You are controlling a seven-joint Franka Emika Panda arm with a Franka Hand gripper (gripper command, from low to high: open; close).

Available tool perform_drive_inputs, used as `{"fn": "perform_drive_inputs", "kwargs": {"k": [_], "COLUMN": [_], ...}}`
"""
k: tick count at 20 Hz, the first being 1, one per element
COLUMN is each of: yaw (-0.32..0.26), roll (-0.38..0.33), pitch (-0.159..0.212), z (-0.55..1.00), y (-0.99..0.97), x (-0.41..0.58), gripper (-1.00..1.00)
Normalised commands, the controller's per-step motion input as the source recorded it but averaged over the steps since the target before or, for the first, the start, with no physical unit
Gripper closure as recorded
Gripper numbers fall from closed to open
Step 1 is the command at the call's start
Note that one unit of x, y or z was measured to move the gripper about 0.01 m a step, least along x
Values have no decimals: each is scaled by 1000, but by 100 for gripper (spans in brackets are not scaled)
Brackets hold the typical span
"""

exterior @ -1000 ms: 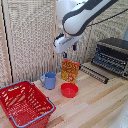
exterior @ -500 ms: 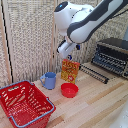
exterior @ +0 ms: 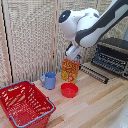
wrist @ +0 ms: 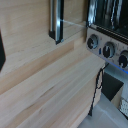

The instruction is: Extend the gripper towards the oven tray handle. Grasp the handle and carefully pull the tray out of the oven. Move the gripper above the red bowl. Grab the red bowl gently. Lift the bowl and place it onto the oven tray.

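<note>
My gripper (exterior: 73, 50) hangs at the end of the white-and-black arm, just above an orange cereal box (exterior: 70, 70). Its fingers are blurred, but it is open. The red bowl (exterior: 69, 90) sits on the wooden table in front of the box, below the gripper and apart from it. The oven (exterior: 114, 54) stands at the exterior view's right with its door (exterior: 95, 73) dropped down. The wire oven tray (exterior: 107, 62) sits on the table by the oven. The wrist view shows the door handle (wrist: 56, 21), the oven knobs (wrist: 93, 42) and tray wires (wrist: 113, 15).
A blue mug (exterior: 49, 80) stands beside the cereal box. A large red mesh basket (exterior: 24, 104) sits at the front of the exterior view's left. A slatted screen (exterior: 30, 35) stands behind the table. A black cable (wrist: 98, 84) hangs by the table edge near the oven.
The arm has turned at the wrist, and the gripper has shifted a little down and toward the exterior view's right, still above the cereal box. The bowl, mug and basket have not moved.
</note>
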Motion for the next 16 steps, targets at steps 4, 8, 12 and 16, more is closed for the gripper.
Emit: {"fn": "perform_drive_inputs", "kwargs": {"k": [4,8,12,16], "yaw": [14,32,32,22], "roll": [-163,-132,-129,-186], "pitch": [-98,-65,-42,-20], "z": [-223,-339,-417,-329], "y": [-768,-840,-795,-654], "x": [-139,-20,0,0], "gripper": [-100,-100,-100,-100]}}
